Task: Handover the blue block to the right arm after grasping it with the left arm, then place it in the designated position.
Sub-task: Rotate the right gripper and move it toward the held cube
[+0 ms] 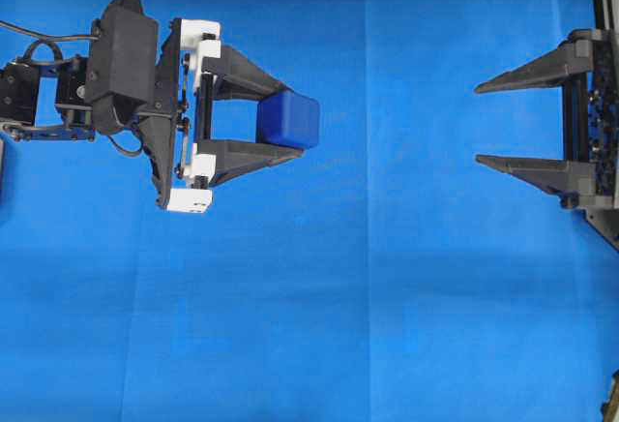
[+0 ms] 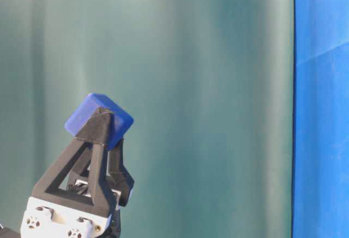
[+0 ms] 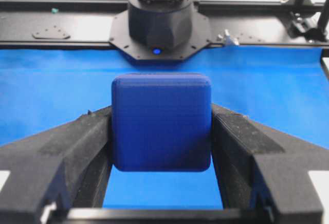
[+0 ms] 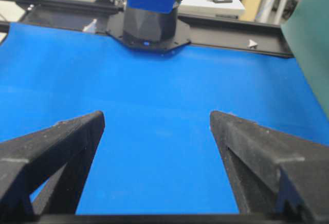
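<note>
Holding the blue block (image 1: pixel 290 119) pinched between the fingertips of my left gripper (image 1: pixel 290 120), I judge the handover comes next: my right gripper (image 1: pixel 488 122), fingers spread, must close around it.

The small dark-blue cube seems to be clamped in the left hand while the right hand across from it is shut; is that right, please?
Not quite: the right hand is open, its fingers spread wide apart in the overhead view. The small dark-blue cube is indeed clamped in the left hand.
</note>
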Controlling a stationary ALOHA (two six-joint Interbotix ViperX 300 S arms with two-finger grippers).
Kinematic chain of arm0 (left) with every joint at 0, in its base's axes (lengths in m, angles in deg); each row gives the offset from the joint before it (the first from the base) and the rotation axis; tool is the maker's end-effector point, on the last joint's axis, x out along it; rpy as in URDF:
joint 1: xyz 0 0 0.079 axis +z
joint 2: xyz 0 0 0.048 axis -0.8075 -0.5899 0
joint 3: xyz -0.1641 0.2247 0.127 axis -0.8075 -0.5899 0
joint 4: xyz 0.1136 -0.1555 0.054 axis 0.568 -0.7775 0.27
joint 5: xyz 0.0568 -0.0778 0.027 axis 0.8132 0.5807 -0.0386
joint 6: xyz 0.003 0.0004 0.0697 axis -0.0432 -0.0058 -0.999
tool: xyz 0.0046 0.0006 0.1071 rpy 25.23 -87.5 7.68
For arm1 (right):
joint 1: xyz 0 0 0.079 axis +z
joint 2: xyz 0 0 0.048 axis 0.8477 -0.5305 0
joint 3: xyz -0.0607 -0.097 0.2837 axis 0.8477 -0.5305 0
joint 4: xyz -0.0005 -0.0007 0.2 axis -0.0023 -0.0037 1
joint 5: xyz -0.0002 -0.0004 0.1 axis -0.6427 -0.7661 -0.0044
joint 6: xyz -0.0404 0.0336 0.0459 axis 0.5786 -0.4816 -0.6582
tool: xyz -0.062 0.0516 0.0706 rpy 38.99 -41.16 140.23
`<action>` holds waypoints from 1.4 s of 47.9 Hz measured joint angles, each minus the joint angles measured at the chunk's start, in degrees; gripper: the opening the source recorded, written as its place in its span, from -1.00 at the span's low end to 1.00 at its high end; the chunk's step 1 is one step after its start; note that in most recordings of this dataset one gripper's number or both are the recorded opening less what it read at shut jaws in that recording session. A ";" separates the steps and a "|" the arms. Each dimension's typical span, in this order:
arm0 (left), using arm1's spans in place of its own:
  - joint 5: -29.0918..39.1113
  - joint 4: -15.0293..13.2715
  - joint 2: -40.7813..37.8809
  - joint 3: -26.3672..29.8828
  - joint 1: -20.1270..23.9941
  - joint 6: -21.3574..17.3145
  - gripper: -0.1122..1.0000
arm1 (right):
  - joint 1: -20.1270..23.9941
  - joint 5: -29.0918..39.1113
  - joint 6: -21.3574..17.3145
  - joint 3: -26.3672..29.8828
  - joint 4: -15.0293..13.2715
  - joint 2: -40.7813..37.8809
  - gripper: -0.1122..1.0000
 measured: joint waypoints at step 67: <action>-0.09 0.00 0.00 0.00 0.00 0.53 0.08 | 0.09 1.67 39.46 4.31 -34.89 -3.08 0.93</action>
